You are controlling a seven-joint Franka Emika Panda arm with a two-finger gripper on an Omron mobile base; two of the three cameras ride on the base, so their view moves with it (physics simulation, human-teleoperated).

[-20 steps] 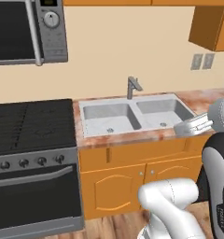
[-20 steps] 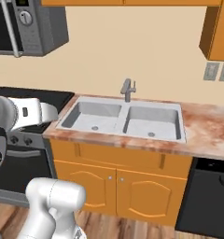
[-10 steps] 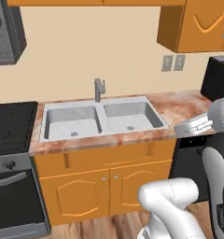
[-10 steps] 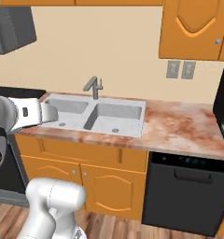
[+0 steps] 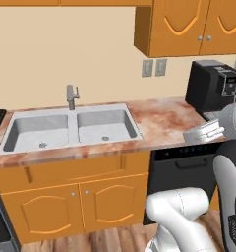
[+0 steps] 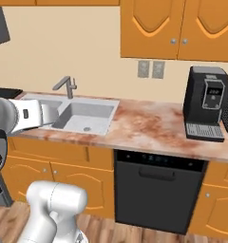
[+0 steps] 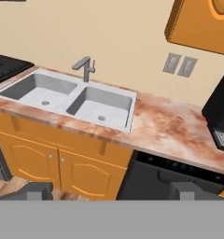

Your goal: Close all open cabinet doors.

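Upper cabinet doors (image 6: pixel 180 26): orange-brown wood, raised arched panels, small round silver knobs; mounted on the wall above the right half of the countertop, over the outlets and the coffee machine. The pair with knobs side by side lies flush and level in both base views. In the hand view one door corner (image 7: pixel 205 23) shows at upper right; whether it stands ajar cannot be told.

Countertop (image 6: pixel 149 126): mottled reddish stone, running along the wall.

Sink (image 5: pixel 71 129): double basin, steel, set into the left part of the countertop; grey faucet (image 5: pixel 72 96) at its back edge, centred between the basins.

Wall outlets (image 5: pixel 154 67): two plates, side by side, just below the upper cabinet.

Coffee machine (image 6: pixel 206 102): black, at the back right of the countertop.

Dishwasher (image 6: pixel 156 190): black front, under the countertop, right of the sink's lower cabinets (image 5: pixel 75 206).

Gripper (image 7: pixel 111 190): dark fingertips at the bottom of the hand view, spread wide apart, holding nothing, well short of the counter.
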